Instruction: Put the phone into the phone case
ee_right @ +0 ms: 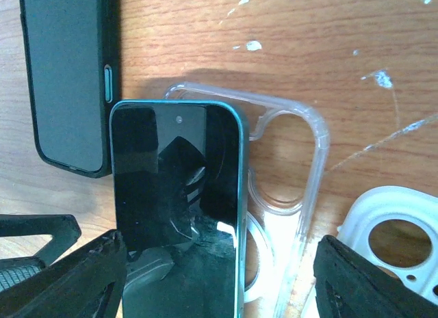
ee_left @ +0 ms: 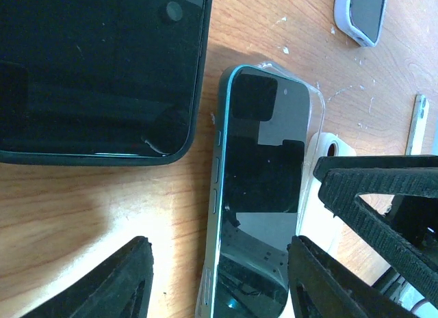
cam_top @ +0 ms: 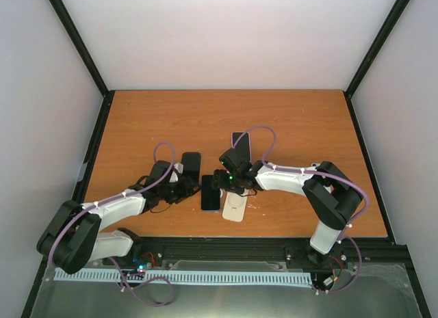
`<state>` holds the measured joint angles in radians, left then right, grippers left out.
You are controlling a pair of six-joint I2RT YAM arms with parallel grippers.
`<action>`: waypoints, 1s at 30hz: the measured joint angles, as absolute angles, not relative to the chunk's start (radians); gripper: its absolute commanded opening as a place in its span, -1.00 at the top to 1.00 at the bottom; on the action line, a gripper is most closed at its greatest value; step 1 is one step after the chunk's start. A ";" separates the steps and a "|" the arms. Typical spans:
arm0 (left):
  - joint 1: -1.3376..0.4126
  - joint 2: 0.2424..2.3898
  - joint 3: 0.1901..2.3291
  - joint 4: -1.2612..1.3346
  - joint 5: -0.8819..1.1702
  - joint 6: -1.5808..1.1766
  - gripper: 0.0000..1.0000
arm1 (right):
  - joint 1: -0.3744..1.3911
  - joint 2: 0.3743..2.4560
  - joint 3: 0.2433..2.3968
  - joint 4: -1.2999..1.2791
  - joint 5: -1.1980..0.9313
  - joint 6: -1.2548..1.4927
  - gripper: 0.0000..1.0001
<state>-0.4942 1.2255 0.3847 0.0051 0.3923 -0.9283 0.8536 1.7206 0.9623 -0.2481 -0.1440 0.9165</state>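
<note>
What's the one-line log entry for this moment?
phone: offset on clear case, unseated | left jaws: open | right jaws: open

On the surface (cam_top: 294, 120), toward its front edge and between the two arms, the phone (cam_top: 211, 193) lies flat across the left part of the phone case (ee_right: 301, 147). It is not seated in the case, whose right side and far end stick out from under it. A white case (cam_top: 234, 207) lies just right of these. A dark cased phone (cam_top: 191, 164) lies behind and left of the phone, close but apart. Another phone (cam_top: 241, 143) lies farther back, to the right. The jaws of the left gripper (ee_left: 217, 256) stand just left of the phone, and those of the right gripper (ee_right: 219, 243) are over its right edge, toward its far end.
</note>
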 measured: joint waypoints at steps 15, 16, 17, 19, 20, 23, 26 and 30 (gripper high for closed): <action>-0.494 1.288 0.386 0.044 0.394 -0.928 0.22 | 0.853 1.767 0.943 -0.161 -0.201 0.878 -0.18; -0.494 1.295 0.386 0.051 0.395 -0.928 0.25 | 0.853 1.771 0.941 -0.145 -0.213 0.870 -0.15; -0.494 1.301 0.386 0.056 0.396 -0.928 0.28 | 0.853 1.776 0.939 -0.122 -0.229 0.860 -0.12; -0.494 1.312 0.386 0.067 0.397 -0.928 0.34 | 0.853 1.785 0.929 -0.081 -0.258 0.848 -0.07; -0.494 1.320 0.386 0.072 0.397 -0.927 0.38 | 0.853 1.787 0.921 -0.058 -0.272 0.842 -0.04; -0.494 1.344 0.387 0.086 0.398 -0.924 0.47 | 0.853 1.787 0.892 -0.001 -0.308 0.828 0.02; -0.494 1.367 0.387 0.096 0.398 -0.921 0.53 | 0.851 1.787 0.868 0.045 -0.327 0.818 0.08; -0.495 1.379 0.387 0.109 0.406 -0.920 0.61 | 0.843 1.787 0.850 0.079 -0.337 0.811 0.14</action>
